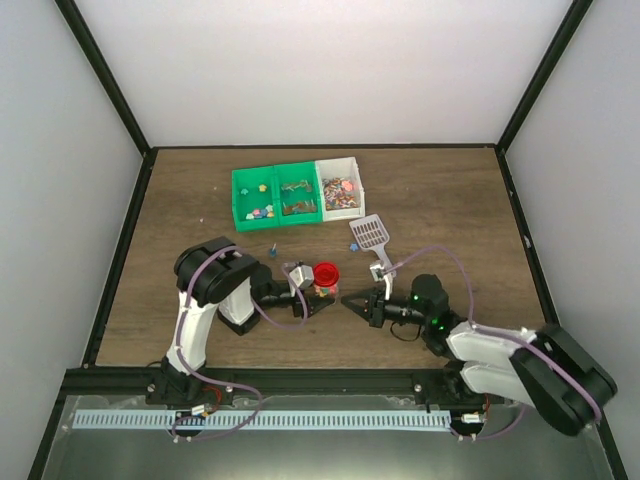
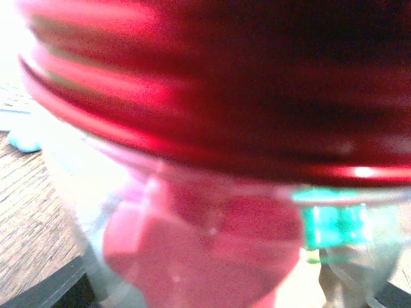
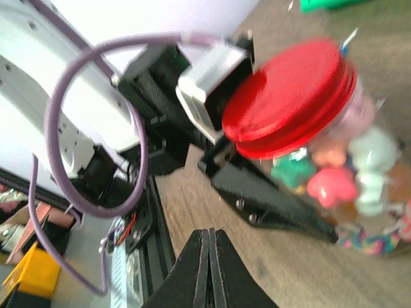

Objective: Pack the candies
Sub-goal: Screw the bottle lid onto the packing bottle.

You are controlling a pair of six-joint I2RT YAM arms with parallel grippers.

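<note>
Wood-grain table [image 1: 450,220], white walls round it, seen from above. Near centre: small clear jar [image 1: 323,289], round red lid [image 1: 326,272] sitting on top. Left gripper [image 1: 316,297] spread wide round jar, jaws pressed on its sides, holding it upright. Right gripper [image 1: 353,302] fully closed, nothing in it, tips pointing at jar from just beside, not touching. Lilac scoop [image 1: 371,233] lying on table beyond, unheld.

Step in hand, prob.: getting lid seated and tight. To do well: hold left grip firm and low on jar so no spin or tip. Open right jaws before approaching. Come level w/ lid rim, centred, and grip rim, not glass. Turn gently, checking lid sits flat, not cocked. Whether threads already engaged: can't tell.

Candies [image 3: 331,183]: small rounded sweets, pink, green, pale mint, piled inside jar, seen thru clear wall. More at far side: mixed-colour heap in white bin [image 1: 338,162], a few in green bins [image 1: 240,200] beside it. One stray on table near scoop.
</note>
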